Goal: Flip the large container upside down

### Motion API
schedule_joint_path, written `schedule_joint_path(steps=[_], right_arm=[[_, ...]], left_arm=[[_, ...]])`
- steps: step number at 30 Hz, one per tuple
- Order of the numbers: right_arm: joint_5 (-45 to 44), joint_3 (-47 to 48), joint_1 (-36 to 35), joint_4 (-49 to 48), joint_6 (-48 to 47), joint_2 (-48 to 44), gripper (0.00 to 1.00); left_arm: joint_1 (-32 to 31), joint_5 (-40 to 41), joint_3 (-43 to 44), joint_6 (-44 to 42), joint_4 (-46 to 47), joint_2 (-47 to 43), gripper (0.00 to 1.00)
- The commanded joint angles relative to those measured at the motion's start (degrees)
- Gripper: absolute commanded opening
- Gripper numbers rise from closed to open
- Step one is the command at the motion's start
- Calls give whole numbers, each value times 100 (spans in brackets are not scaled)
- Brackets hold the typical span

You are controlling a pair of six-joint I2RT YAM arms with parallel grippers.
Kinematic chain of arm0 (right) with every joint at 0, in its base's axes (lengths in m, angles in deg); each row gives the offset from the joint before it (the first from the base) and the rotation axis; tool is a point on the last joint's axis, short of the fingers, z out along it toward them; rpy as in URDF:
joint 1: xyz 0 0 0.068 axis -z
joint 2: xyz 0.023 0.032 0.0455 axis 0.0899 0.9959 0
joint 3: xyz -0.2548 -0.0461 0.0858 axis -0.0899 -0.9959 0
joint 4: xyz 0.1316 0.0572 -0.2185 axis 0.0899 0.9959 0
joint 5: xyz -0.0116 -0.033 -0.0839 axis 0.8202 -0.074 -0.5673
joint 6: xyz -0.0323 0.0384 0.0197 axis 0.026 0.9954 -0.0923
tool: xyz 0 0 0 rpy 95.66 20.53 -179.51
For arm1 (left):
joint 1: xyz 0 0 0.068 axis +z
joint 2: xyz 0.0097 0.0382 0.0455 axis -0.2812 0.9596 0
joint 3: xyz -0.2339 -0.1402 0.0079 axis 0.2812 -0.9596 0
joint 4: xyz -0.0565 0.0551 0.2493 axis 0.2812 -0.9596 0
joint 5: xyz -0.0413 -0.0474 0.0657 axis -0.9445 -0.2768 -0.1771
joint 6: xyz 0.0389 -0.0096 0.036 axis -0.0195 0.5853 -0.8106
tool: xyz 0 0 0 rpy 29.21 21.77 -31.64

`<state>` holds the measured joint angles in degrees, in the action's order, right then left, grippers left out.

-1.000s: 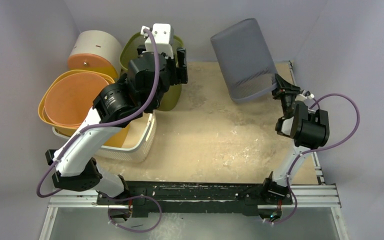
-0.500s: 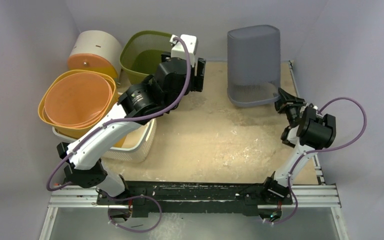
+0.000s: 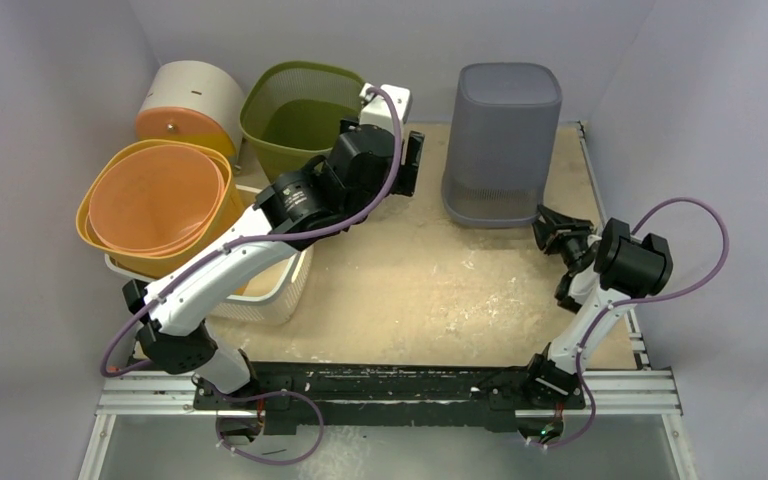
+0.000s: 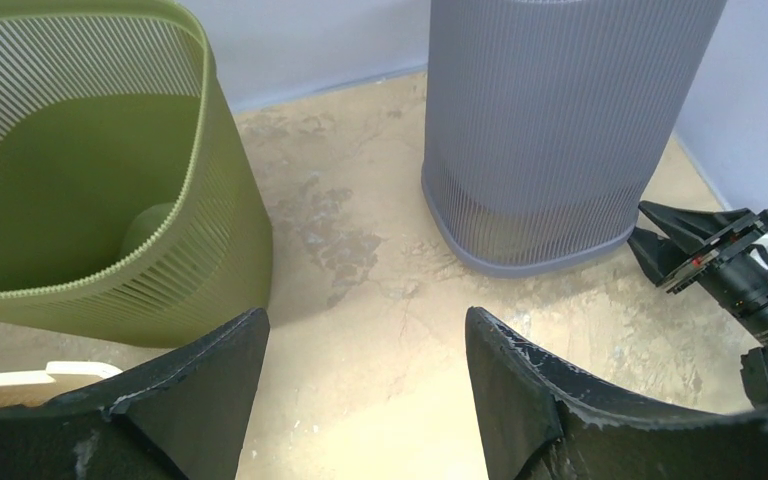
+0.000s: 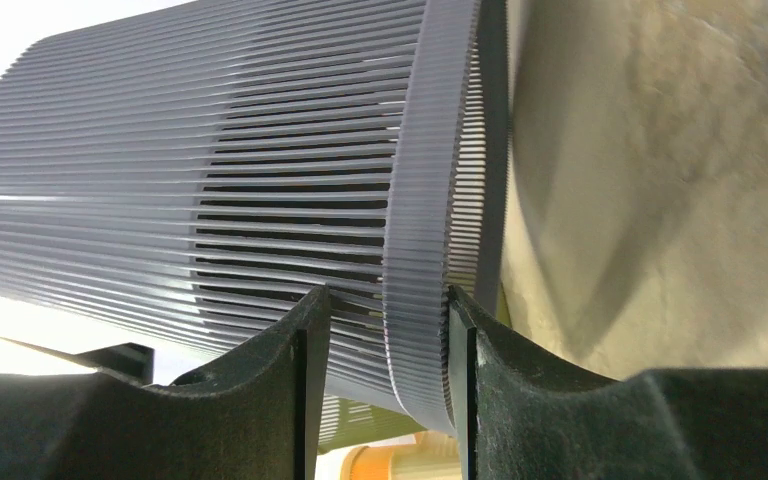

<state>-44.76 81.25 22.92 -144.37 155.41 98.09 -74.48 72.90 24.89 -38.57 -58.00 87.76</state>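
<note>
I saw the large container (image 3: 501, 140) being lowered mouth-down toward the tabletop (image 3: 410, 290), far right. The right claw (image 3: 545, 226) had its near rim between its fingers, the left claw (image 4: 365, 320) spread over open tabletop.

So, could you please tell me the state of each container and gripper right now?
grey container: nearly upside down, rim not yet flat on the table.
green basket: upright, mouth up.
orange tubs: nested upright in the white basket.
left gripper: open, empty.
right gripper: part open, holding the grey container's rim.
</note>
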Motion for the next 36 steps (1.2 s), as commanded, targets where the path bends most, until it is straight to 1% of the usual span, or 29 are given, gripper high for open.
schedule_joint_path(steps=[1, 9, 13, 18, 25, 26, 32, 35, 36], right_arm=[[249, -262, -6, -2268, -434, 135, 45], [92, -630, 3, -2270, -471, 158, 46], [-7, -833, -1, -2265, -492, 164, 51], [-181, -1085, 12, -2247, -507, 160, 54], [-479, -1454, 17, -2156, -497, 29, 55], [-517, -1496, 20, -2110, -489, -18, 57], [-530, -1503, 31, -1375, -770, -621, 58], [-512, -1325, 25, -1192, -617, -1030, 57], [-512, -1228, 30, -973, -579, -1304, 57]], left_arm=[[10, -140, -209, 166, 223, -161, 69], [13, -247, -543, 255, 257, -333, 69], [9, -320, -647, 310, 268, -390, 69], [13, -371, -751, 368, 237, -465, 69], [10, -415, -838, 414, 186, -569, 69], [6, -416, -853, 417, 175, -587, 69], [6, -492, -879, 416, 170, -658, 69], [12, -495, -852, 378, 193, -700, 69], [7, -495, -838, 362, 204, -709, 69]])
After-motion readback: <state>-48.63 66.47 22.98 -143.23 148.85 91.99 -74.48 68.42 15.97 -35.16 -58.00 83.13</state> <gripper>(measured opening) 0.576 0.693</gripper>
